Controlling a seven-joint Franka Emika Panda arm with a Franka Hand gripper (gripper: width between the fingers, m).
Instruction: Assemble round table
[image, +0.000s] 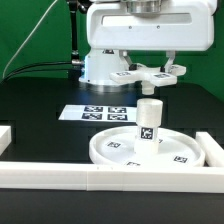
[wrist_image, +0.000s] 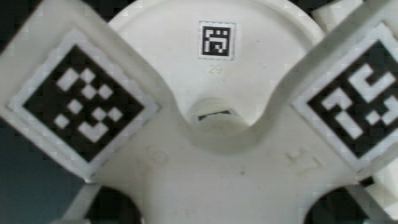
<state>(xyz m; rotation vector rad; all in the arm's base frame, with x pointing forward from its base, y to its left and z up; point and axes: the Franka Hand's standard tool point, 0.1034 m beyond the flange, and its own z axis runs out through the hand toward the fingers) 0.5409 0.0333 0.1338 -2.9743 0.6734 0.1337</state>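
Note:
My gripper (image: 150, 66) is shut on the white four-armed cross piece (image: 150, 74) and holds it in the air, above and a little behind the post. The short cylinder post (image: 149, 119) stands upright in the middle of the large rimmed round disc (image: 110, 150), apart from the cross piece. In the wrist view the cross piece (wrist_image: 214, 150) fills the picture, with two tagged arms spreading out. My gripper (wrist_image: 222, 208) clamps its hub. A white tagged part (wrist_image: 215, 20) shows between the arms; I cannot tell whether it is the disc or the post.
The marker board (image: 104, 113) lies flat on the black table behind the disc. Long white rails run along the front (image: 90, 178), the exterior view's left (image: 5, 134) and the exterior view's right (image: 214, 150). The robot base (image: 100, 65) stands at the back.

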